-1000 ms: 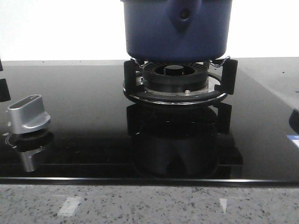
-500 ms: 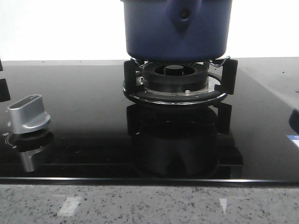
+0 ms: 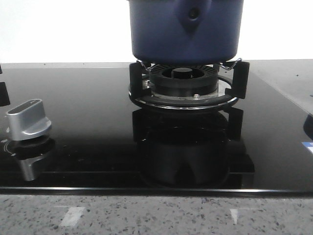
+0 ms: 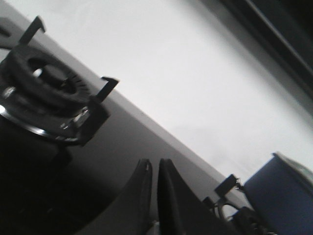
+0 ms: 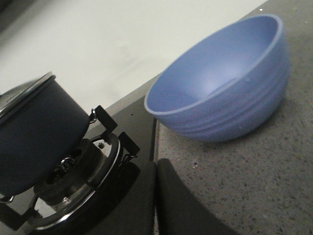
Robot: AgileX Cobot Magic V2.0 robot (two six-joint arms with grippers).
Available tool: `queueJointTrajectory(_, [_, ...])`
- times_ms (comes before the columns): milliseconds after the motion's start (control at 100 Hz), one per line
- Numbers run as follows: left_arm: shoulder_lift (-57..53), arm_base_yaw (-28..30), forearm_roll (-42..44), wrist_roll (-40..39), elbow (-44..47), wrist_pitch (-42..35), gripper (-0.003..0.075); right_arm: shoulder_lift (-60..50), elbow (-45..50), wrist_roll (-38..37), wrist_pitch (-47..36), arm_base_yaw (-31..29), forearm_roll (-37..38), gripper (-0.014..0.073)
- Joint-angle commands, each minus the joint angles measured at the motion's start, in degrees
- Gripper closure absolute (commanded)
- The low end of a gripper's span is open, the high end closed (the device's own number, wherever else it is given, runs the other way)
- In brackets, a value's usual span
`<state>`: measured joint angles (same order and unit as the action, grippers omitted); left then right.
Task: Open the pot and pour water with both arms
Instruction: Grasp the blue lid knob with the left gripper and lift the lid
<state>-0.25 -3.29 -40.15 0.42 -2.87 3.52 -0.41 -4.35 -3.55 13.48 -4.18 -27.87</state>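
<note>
Dark-blue round matte pot (image 3: 186, 32) sits unmoved on the black burner ring (image 3: 188, 88), lid on. The silver knob (image 3: 29, 119) has not shifted either. My left claw (image 4: 152, 169) and right claw (image 5: 155, 169) are clenched, empty, well short of it.

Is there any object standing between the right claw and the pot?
Nothing visible does. In the right wrist view, the right claw sees the pot on its burner directly; the blue bowl sits off to the side.
</note>
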Motion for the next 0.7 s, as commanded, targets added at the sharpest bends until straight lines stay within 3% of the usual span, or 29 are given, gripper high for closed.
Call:
queueJointTrajectory(0, [1.07, -0.13, 2.97, -0.42, -6.18, -0.43, 0.0741, 1.68, -6.67, 1.89, 2.19, -0.24, 3.88, 0.0648])
queueJointTrajectory(140, [9.56, -0.13, 9.37, 1.3, -15.88, 7.64, 0.0741, 9.18, -15.92, 1.89, 11.73, -0.24, 9.66, 0.0648])
queueJointTrajectory(320, [23.79, -0.61, 7.2, 14.9, -29.42, 17.3, 0.074, 21.86, -28.1, 4.08, 20.31, -0.24, 12.87, 0.0648])
queueJointTrajectory(440, [31.46, -1.58, 1.41, 21.3, -35.64, 21.5, 0.074, 27.39, -33.48, 5.66, 20.71, -0.24, 12.87, 0.0649])
queueJointTrajectory(570, [38.25, -3.69, -7.14, 34.15, -39.66, 24.33, 0.0739, 30.66, -36.16, 7.11, 20.83, -0.24, 12.87, 0.0637])
queueJointTrajectory(690, [43.61, -5.92, -17.9, 47.06, -41.86, 26.25, 0.0715, 31.27, -36.58, 8.7, 20.83, 0.25, 12.75, 0.0501])
